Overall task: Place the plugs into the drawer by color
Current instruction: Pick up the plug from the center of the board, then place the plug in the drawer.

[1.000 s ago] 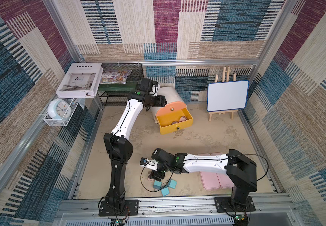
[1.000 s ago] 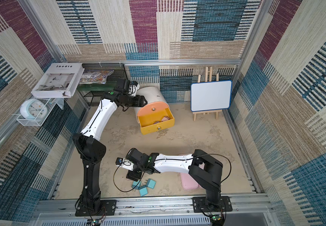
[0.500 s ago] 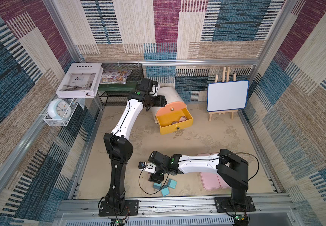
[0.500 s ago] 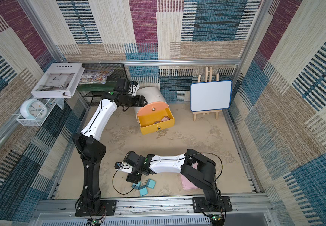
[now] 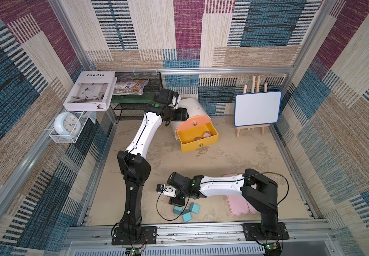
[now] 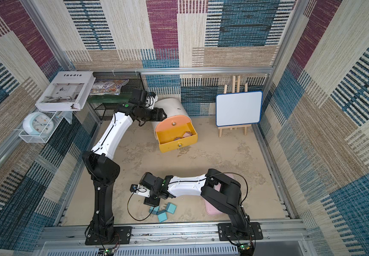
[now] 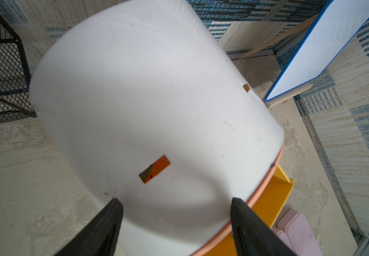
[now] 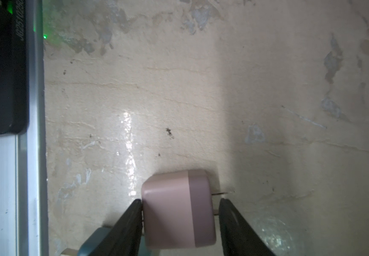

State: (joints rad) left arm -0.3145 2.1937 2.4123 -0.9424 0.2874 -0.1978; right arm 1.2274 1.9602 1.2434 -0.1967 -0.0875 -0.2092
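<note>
Pink plug (image 8: 179, 212) lies between right gripper (image 8: 180, 200) jaws, arm stretched low.

White drum-shaped drawer (image 5: 191, 107) standing at the far side of the desk (image 5: 223, 161), its peach front (image 5: 190, 124) sitting closed and its yellow tray (image 5: 201, 144) hanging pulled out with pink plugs (image 5: 206, 134) lying inside. Three blue plugs (image 5: 186, 216) lying clustered near the desk's front edge; beside them one pink plug (image 8: 179, 210) resting between the right pincer's (image 8: 180, 200) fingers, one finger touching its side
</note>
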